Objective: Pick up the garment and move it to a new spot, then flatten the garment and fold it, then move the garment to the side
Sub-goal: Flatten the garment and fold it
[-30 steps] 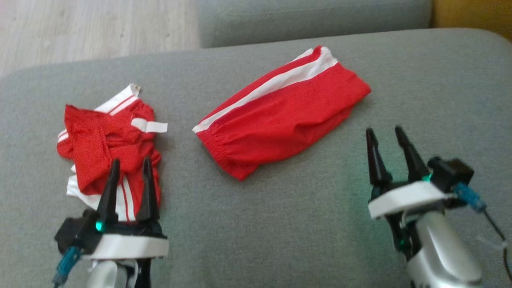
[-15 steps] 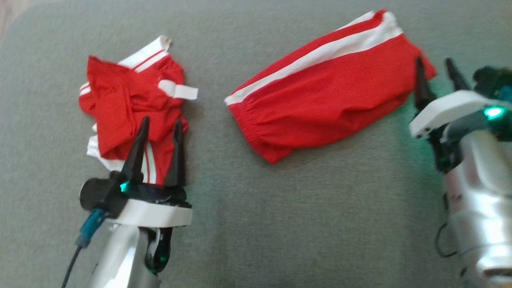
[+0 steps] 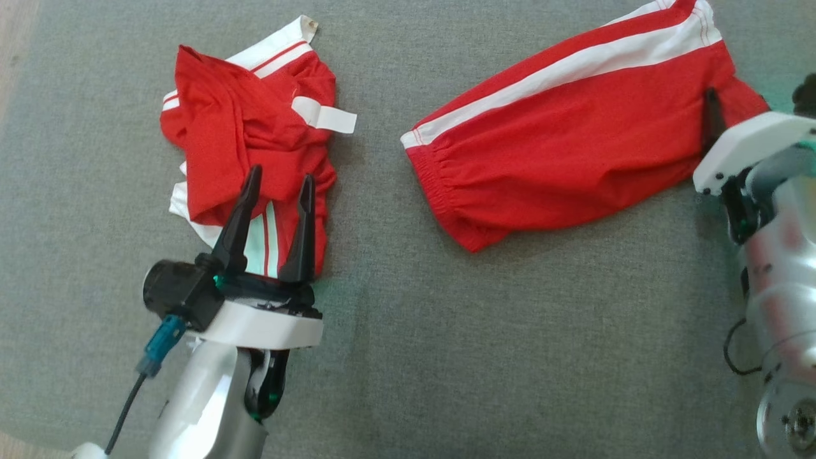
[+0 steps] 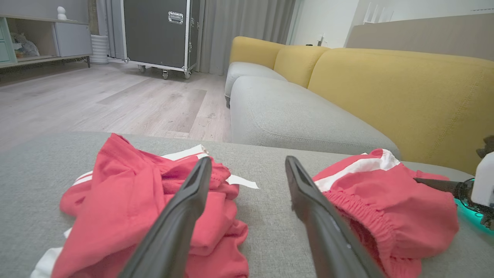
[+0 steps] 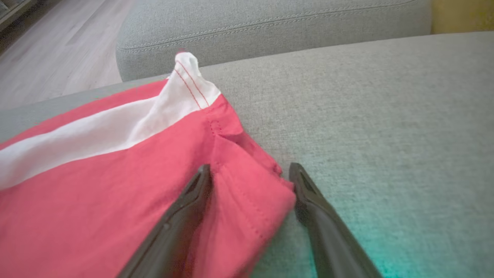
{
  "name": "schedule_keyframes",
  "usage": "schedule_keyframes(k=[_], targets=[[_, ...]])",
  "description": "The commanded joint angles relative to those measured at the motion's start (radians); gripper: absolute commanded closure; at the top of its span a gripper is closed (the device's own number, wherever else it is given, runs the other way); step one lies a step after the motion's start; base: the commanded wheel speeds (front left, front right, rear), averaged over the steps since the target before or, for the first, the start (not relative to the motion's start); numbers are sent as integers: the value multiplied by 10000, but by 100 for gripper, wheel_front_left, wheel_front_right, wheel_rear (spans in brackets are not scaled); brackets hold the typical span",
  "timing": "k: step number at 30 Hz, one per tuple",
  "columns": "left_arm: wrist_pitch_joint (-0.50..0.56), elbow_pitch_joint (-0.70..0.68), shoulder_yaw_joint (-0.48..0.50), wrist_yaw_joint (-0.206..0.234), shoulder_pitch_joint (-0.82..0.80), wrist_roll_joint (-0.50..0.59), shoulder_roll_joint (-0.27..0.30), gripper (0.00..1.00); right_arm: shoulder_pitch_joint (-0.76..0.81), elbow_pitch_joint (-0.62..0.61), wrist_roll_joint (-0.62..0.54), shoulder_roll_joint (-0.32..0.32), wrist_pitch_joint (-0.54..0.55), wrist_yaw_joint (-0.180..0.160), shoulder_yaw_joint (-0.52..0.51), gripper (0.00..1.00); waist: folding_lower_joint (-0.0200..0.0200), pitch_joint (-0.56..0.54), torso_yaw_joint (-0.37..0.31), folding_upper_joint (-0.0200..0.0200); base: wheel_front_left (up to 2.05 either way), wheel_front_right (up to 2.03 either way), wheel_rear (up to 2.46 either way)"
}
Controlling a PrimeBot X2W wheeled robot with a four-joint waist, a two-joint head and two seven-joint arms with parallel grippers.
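On a grey sofa cushion (image 3: 446,357), a crumpled garment (image 3: 242,127) in red with white stripes lies well to the left of the folded garment (image 3: 561,153), bare cushion between them. The left tool (image 3: 281,174) hangs over the crumpled heap's near edge with its two dark prongs spread apart and nothing between them. Its prongs hide the cloth beneath, so whether they touch it cannot be told.

The folded garment, red shorts with a white side stripe, lies flat, its elastic waistband facing the crumpled heap. Its far right corner is cut off by the top of the head view. At its right end the right tool (image 5: 250,166) stands open astride the corner, one prong over the red cloth, the other on the cushion just beside the hem. From the head, a white wrist plate hides all but one of its fingers (image 3: 711,111).
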Motion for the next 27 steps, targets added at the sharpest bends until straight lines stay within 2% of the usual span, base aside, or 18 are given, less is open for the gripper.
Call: schedule_keyframes(k=[1, 2, 3, 4, 12, 18, 23, 27], targets=[[-51, -266, 301, 16, -299, -60, 112, 0, -214, 99, -156, 59, 124, -9, 159, 0, 0, 21, 7, 0, 0, 0, 0], [-51, -253, 313, 16, -310, -62, 113, 0, -275, 215, -214, 71, 119, -9, 176, 0, 0, 23, 5, 0, 0, 0, 0], [-51, -241, 324, 16, -323, -62, 112, 0, -331, 322, -242, 87, 101, -9, 184, 28, 0, 19, -3, 0, 0, 0, 0], [-51, -229, 337, 16, -334, -61, 112, 0, -384, 406, -266, 124, 43, -9, 223, 100, 0, 8, -19, 0, 0, 0, 0], [-51, -193, 489, 16, -221, -41, 119, 0, -457, 648, -275, 350, -1065, -9, 1017, 100, 0, -418, -441, 0, 0, 0, 0], [-51, -281, 593, 16, 36, -32, 176, 0, 16, 619, 416, 184, -1871, -9, 1455, 100, 0, -898, -977, 0, 0, 0, 0], [-51, -354, 553, 16, 239, -15, 193, 0, 726, 448, 938, -487, -2230, -9, 1184, 100, 0, -1229, -1274, 0, 0, 0, 0], [-51, -367, 593, 16, 430, -6, 234, 0, 1282, 421, 1243, -898, -2376, -9, 382, 100, 0, -1468, -1415, 0, 0, 0, 0]])
